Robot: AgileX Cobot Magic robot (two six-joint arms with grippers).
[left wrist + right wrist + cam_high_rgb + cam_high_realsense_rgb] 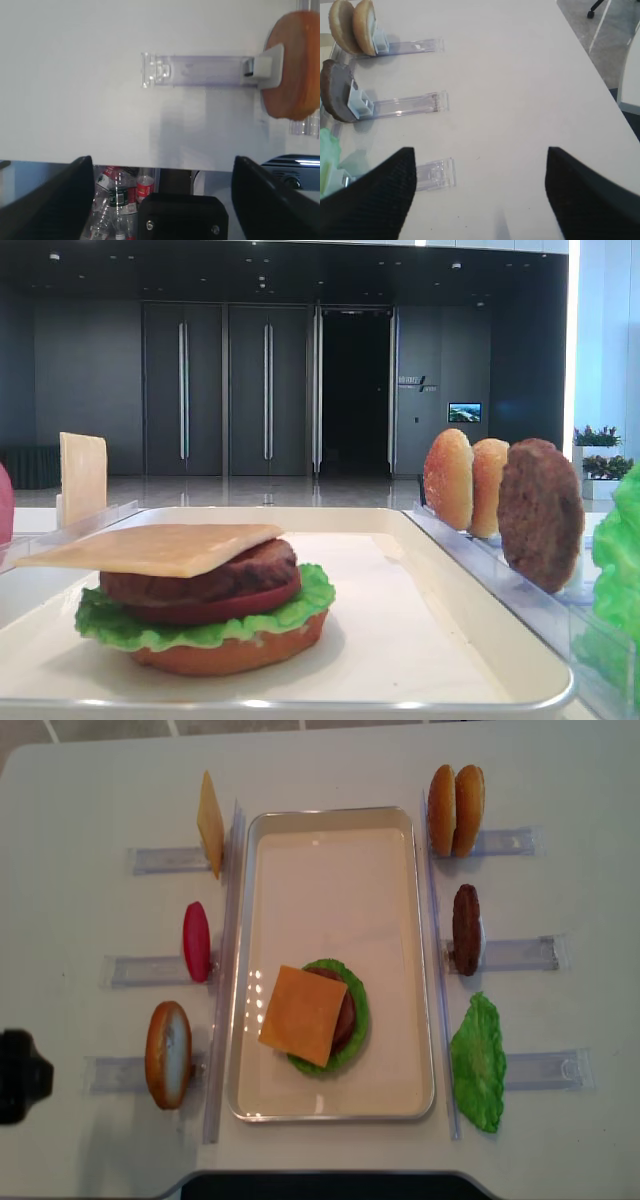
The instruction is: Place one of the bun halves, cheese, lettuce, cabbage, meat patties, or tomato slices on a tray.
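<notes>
So the burger stack was already sitting on the tray [410, 830], toward its near end: bottom bun, lettuce [356, 1020], tomato, patty, and the cheese [302, 1015] on top, one corner hanging out past the stack. My guess is a top bun was what the stack lacked. The closest spare bun half [168, 1054] stood on edge in a clear rack just left of the tray's near-left corner; two more bun halves [455, 810] stood off the tray's far-right corner, with a meat patty [466, 929] and a loose leaf [479, 1062] down the right side.

Handling-wise, that bun looked light, rounded and likely smooth — I'd pinch it across the flat faces near the top edge, since the rack clip held the bottom. Squeeze too high on the dome and it could probably squirt out.

The left gripper [162, 192] had its jaws spread wide, holding nothing, hovering over the table edge a little short of that bun. The right gripper [480, 190] was also wide and empty, over bare table well right of the tray.
</notes>
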